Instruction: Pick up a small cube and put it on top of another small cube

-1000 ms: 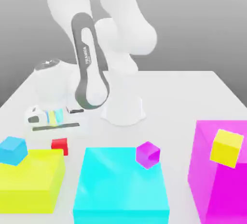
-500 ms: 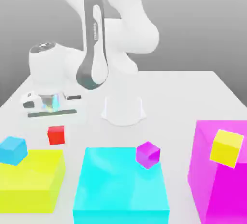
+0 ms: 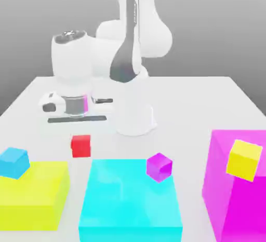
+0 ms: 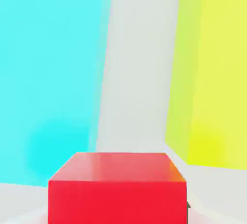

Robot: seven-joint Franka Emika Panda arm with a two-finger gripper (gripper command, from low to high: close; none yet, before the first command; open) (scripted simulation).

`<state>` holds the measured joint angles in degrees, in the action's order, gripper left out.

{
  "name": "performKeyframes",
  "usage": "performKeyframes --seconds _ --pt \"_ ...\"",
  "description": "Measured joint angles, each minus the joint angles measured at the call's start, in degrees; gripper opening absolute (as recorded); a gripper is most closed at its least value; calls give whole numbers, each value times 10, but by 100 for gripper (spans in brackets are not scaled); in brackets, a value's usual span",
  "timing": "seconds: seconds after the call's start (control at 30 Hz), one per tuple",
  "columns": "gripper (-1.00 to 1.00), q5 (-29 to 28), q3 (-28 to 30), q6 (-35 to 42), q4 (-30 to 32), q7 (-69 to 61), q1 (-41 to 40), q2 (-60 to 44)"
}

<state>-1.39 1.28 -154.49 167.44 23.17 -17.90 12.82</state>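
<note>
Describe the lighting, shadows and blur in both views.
Exterior view: even, soft light on the white table, only faint shadows; the gripper above the red cube looks smeared; the cyan block has a mild sheen. Hand view: the red cube looms large, its top glossy; the cyan block and the yellow block appear soft and washed.

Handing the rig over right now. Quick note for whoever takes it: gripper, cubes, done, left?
Gripper: shut on the red cube, carried clear of the table, between the yellow block and the cyan block.
Purple cube: on the cyan block, near its back edge, nothing on it.
Done: pick.
Left: carry the red cube over the purple cube, set it on top, release.
</note>
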Motion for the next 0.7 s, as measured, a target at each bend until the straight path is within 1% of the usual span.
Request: performKeyframes --seconds 0.5,0.57,0.67,0.7 --pt "-100 105 -167 143 -57 287 128 91" --pt "-100 107 -180 119 -55 304 130 69" --pt "-100 96 -189 52 -45 318 125 12" --pt "100 91 -192 28 -41 322 123 -8"
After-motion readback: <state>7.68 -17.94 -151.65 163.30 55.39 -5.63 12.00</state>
